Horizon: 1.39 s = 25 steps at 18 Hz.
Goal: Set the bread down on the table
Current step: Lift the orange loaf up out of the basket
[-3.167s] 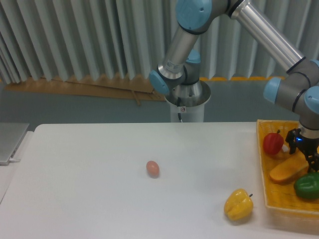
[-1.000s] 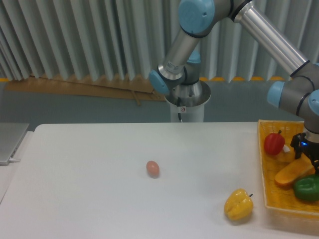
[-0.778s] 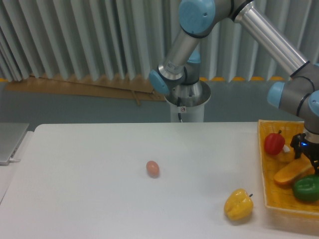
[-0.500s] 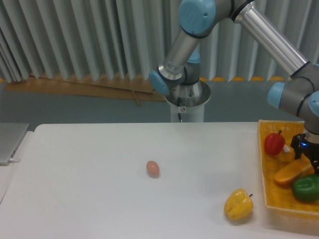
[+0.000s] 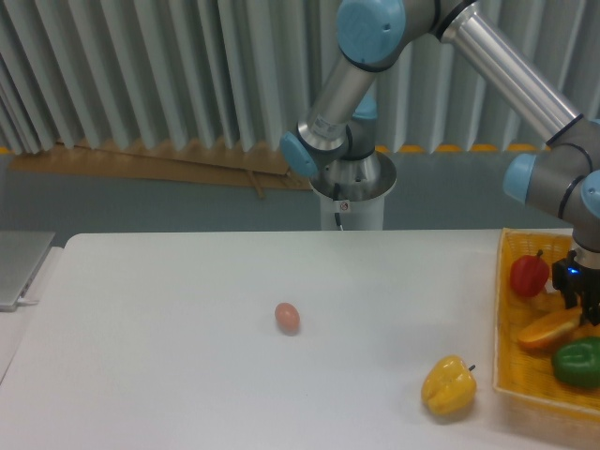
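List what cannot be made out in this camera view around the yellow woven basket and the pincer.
- Pincer: its fingertips sit against the long orange-tan bread loaf at the picture's right edge; open or shut cannot be told.
- Bread loaf: its right end is hidden by the pincer and cut off by the edge.
- Yellow woven basket: its right part lies outside the picture.
- Green bell pepper: partly cut off by the edge.
- Pale item behind the red bell pepper: mostly hidden.

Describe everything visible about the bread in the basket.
The bread is a smooth orange-tan loaf with a rounded lower-left end, lying tilted inside the yellow woven basket at the right edge of the table. Its upper right end is covered by the gripper, which sits on it. A green pepper lies against it in front; a red pepper sits behind. Its far end runs out of view.
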Motion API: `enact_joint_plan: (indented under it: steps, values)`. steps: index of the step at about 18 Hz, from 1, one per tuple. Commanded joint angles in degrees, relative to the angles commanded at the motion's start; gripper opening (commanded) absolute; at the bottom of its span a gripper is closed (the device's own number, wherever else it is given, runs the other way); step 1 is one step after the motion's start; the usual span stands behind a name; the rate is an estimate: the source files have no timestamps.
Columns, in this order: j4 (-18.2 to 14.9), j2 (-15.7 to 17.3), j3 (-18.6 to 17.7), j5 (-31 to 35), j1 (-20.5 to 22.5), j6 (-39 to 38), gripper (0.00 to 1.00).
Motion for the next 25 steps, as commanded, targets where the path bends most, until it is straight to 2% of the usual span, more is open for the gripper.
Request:
enact_joint_plan:
  steps: [4, 7, 9, 14, 18, 22, 25]
  values:
    - [-0.26, 0.35, -0.26, -0.09, 0.00, -0.09, 0.34]
    - [-0.96, 2.89, -1.23, -0.09, -0.87, -0.17, 0.34]
    - [-2.80, 4.30, -1.67, -0.17, -1.49, -0.18, 0.34]
    - [-3.51, 5.27, -2.20, -0.35, -2.37, -0.18, 0.34]
    - [-4.74, 7.64, -3.52, -0.53, -3.25, -0.18, 0.35]
    - [-7.20, 8.52, -4.39, -6.32, -2.81, -0.18, 0.35]
    - [-8.69, 10.37, -5.01, -6.59, -3.25, -0.18, 0.35]
